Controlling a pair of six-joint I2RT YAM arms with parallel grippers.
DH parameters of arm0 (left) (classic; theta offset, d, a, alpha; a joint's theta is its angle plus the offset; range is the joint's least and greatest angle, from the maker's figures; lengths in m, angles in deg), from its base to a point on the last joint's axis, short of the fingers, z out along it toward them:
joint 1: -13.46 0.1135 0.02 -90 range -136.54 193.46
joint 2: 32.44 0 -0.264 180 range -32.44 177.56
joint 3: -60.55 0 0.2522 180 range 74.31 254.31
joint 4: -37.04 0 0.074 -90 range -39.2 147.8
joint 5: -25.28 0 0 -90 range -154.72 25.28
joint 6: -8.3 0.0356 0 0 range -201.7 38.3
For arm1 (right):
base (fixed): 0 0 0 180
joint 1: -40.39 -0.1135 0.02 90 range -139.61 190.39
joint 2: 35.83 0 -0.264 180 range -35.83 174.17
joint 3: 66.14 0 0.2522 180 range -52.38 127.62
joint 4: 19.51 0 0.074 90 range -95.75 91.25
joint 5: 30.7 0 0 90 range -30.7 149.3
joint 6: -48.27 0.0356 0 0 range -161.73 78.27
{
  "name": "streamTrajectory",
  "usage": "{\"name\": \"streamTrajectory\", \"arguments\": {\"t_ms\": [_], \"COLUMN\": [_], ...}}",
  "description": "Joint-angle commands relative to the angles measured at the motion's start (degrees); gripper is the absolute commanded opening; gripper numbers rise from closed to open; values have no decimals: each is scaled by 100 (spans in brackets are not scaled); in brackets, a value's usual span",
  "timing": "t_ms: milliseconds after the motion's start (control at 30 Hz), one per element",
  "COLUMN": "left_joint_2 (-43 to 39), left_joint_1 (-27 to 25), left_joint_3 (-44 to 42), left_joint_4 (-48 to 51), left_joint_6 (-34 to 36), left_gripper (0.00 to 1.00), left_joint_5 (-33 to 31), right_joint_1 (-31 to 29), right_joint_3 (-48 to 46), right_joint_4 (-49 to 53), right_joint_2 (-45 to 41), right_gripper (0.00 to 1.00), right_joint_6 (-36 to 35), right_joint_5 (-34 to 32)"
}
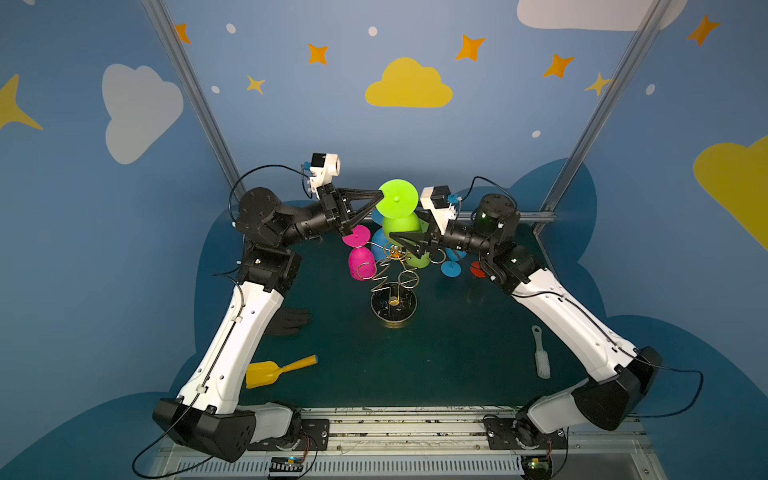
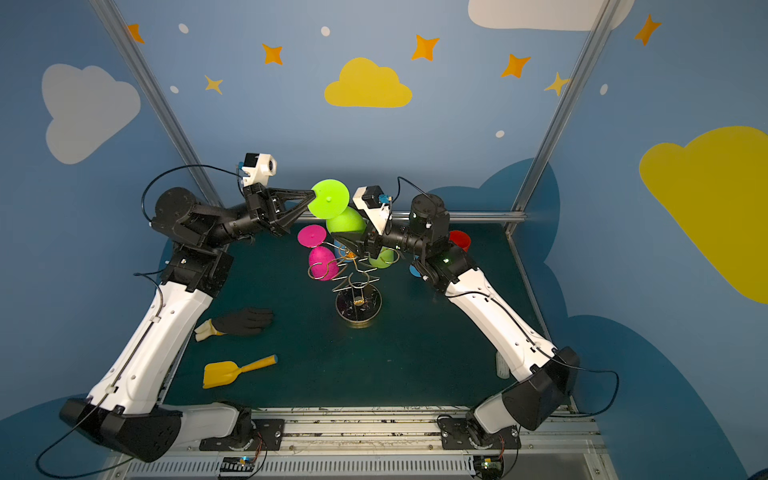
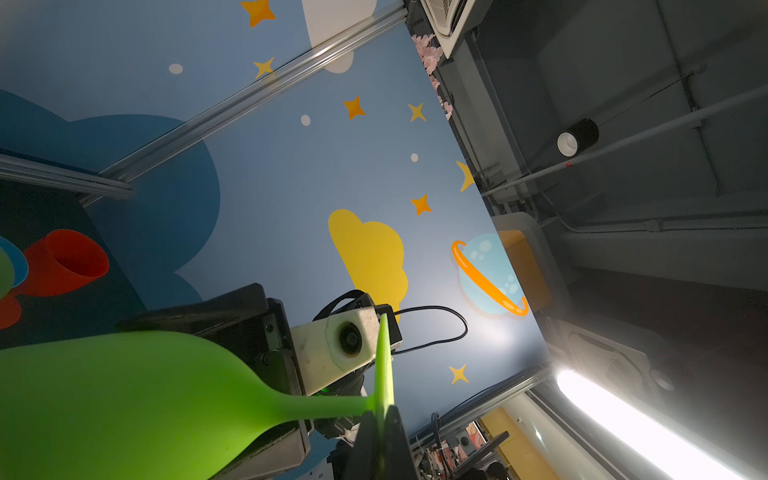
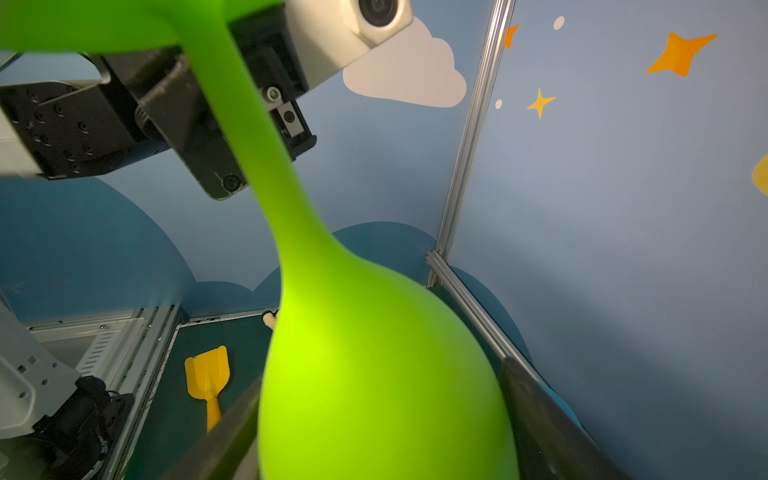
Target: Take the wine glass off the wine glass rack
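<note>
Overhead, two black-and-white robot arms are reaching in over a dark green table [image 1: 457,353] inside a blue booth painted with clouds and stars. At far left a black glove [image 2: 245,322] is lying flat beside the left arm, and a yellow scoop [image 1: 274,370] is lying nearer the front edge.

The left gripper [image 1: 380,195] is pointing toward the middle and pinching, with its jaws closed tight, the rim of the round foot of the lime green wine glass [image 1: 397,198]. The glass is hanging upside down, foot uppermost, above the top of the wine glass rack [image 1: 395,272]. The rack is a gold wire tree standing on a round dark base at the table's centre. Whether the bowl is fully clear of the wire loops cannot be told. A pink glass [image 1: 360,262] is hanging upside down from a loop on the rack's left side.

The right gripper [image 1: 405,242] is reaching in from the right, just above the rack's top, with its jaws standing wide on either side of the green bowl. In the right wrist view its dark fingers [image 4: 536,415] are flanking the bowl closely, though contact cannot be confirmed. Just right of it a blue glass [image 1: 451,268] and a red glass [image 2: 459,240] are showing, partly hidden by the arm. At far right a white brush [image 1: 541,358] is lying near the right arm.
</note>
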Motion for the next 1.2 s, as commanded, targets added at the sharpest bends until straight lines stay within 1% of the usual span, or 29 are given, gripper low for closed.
{"name": "streamTrajectory", "arguments": {"t_ms": [0,133,200,300,367,433,500,667,733,833,967,1033,1167], "left_joint_2": [-3,33,63,124,157,186,196,89,35,34,41,52,37], "left_joint_1": [-36,-17,-24,0,-9,-26,-43,-272,-464,-767,-1022,-1101,-1250], "left_joint_3": [75,144,102,138,190,225,113,-308,-449,-543,-746,-831,-921], "left_joint_4": [-73,526,646,1065,1427,1845,2017,1450,1209,1054,652,474,318], "left_joint_6": [409,1112,1381,1998,2647,3631,4500,6278,7144,8266,9173,9381,9750], "left_gripper": [17,49,58,63,64,64,63,61,60,58,55,54,54], "left_joint_5": [2,12,-5,-85,-227,-468,-814,-1427,-1638,-1871,-1978,-2045,-1954], "right_joint_1": [-39,-22,-10,40,64,95,111,119,120,119,117,115,112], "right_joint_3": [-75,-214,-289,-251,-219,-137,-10,542,658,697,794,890,986], "right_joint_4": [362,879,1126,1831,2289,2767,3234,4472,4738,4863,4914,4981,4948], "right_joint_2": [-302,-696,-909,-1178,-1335,-1479,-1584,-1569,-1547,-1539,-1426,-1320,-1163], "right_gripper": [37,27,23,16,14,13,12,6,4,2,1,1,0], "right_joint_6": [354,365,390,319,305,331,319,326,334,355,371,392,429], "right_joint_5": [-383,-690,-971,-1348,-1639,-1890,-2063,-2445,-2557,-2584,-2544,-2492,-2321]}}
